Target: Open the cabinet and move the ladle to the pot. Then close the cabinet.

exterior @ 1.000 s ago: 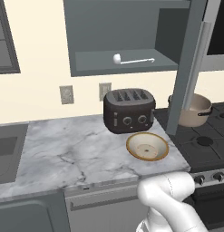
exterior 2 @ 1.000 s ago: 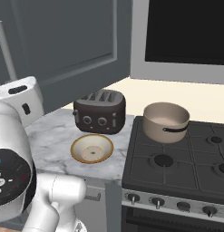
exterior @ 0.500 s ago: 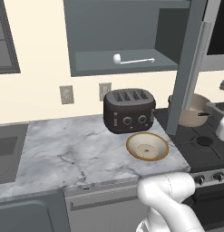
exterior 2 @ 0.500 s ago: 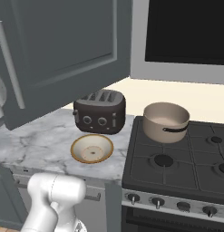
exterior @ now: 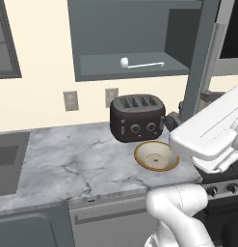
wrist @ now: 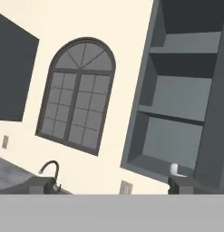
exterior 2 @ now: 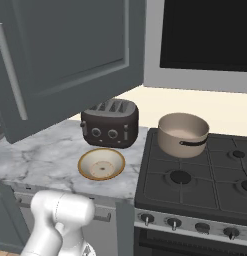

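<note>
Cabinet point(exterior: 139, 38): slate-grey, door swung wide, bar handle silver. Ladle point(exterior: 139, 63): slim, silvery, round bowl, lying flat on lowest shelf. Pot point(exterior 2: 183, 134): beige, deep, round, on stove w/ dark grates. Tabletop point(exterior: 82, 159): veined marble. Gripper: spread. Risk, prob.: arm clipping door edge on approach; thin handle slipping.
</note>
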